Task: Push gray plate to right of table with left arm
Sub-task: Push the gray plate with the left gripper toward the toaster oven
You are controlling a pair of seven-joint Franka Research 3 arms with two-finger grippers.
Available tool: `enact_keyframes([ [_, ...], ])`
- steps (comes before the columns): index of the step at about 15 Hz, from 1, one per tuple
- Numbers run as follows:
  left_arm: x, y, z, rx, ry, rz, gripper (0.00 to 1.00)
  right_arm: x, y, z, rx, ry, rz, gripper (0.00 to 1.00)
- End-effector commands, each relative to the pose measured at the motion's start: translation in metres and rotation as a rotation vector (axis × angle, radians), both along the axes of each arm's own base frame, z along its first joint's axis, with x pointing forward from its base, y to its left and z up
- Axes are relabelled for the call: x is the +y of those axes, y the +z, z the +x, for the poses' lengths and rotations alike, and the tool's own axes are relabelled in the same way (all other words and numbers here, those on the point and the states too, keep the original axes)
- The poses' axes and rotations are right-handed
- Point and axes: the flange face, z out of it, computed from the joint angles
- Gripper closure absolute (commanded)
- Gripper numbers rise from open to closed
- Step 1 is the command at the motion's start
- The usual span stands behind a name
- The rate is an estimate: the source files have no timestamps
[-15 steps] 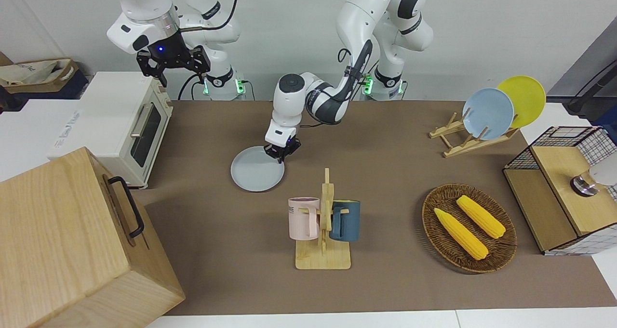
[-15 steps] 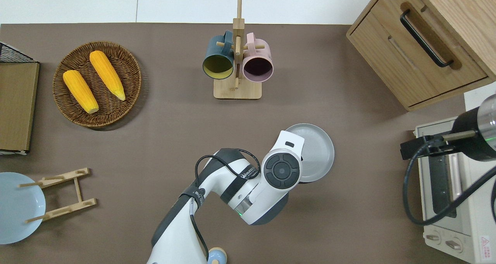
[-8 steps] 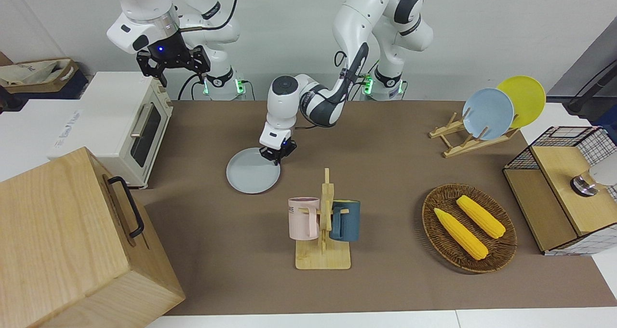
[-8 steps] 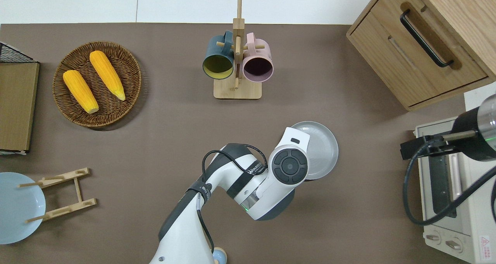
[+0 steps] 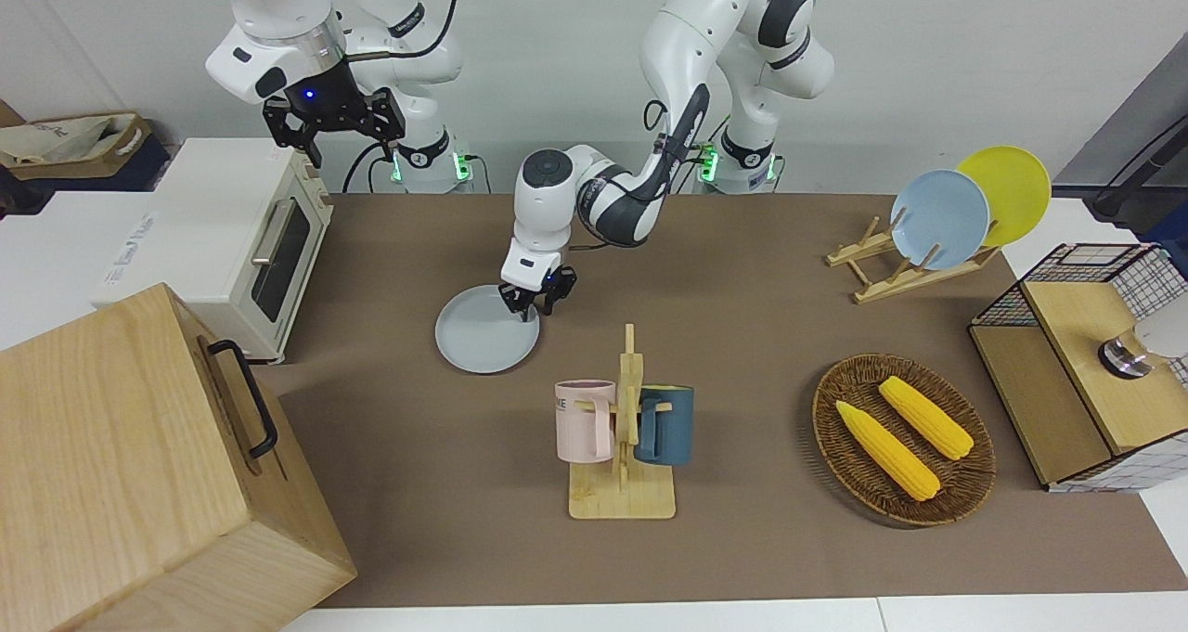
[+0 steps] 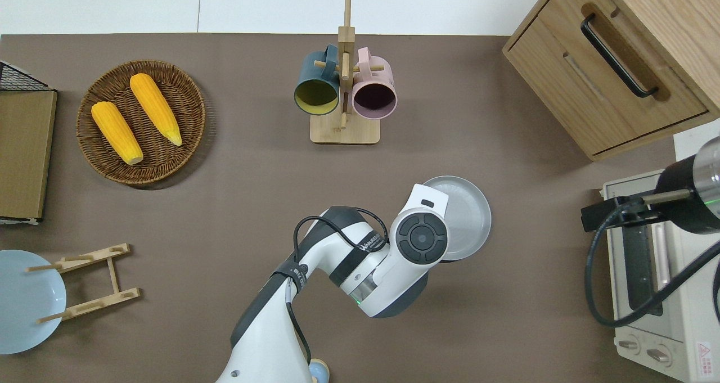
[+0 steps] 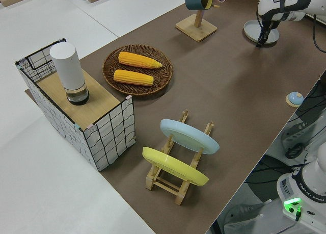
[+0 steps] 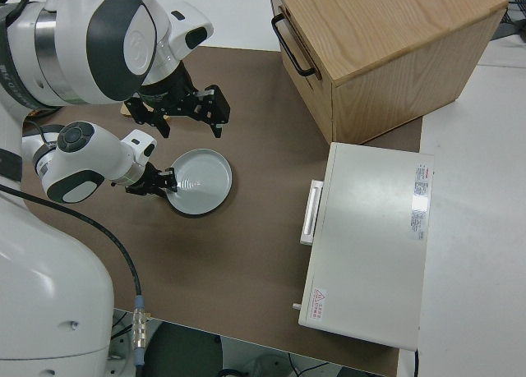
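Fingers of the left gripper (image 5: pixel 535 304), slightly parted and gripping nothing, are set at the gray plate (image 5: pixel 484 342) rim; it was slid toward the right arm's end, then halted.

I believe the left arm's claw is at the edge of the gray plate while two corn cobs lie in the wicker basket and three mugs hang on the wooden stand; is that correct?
Nearly: the wooden stand carries two mugs, not three, one pink mug and one dark blue mug, as the front view shows. The left claw at the gray plate and the two corn cobs in the wicker basket are right.
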Motion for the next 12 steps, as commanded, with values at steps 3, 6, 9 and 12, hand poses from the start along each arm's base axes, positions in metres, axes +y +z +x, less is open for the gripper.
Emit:
enact_keyframes([
  [3,0.0,0.013,0.012,-0.013,0.012,0.025,0.01,-0.001,0.004,-0.003,0.004,-0.014,0.002,0.017],
  [6,0.001,0.014,0.012,-0.013,0.01,0.025,0.01,-0.001,0.004,-0.003,0.004,-0.015,0.001,0.017],
  [9,0.006,0.027,0.011,-0.004,-0.034,0.051,0.01,-0.002,0.004,-0.003,0.004,-0.015,0.002,0.017],
  [12,0.03,0.049,0.021,0.011,-0.095,0.073,0.01,-0.002,0.004,-0.003,0.004,-0.015,0.002,0.017],
])
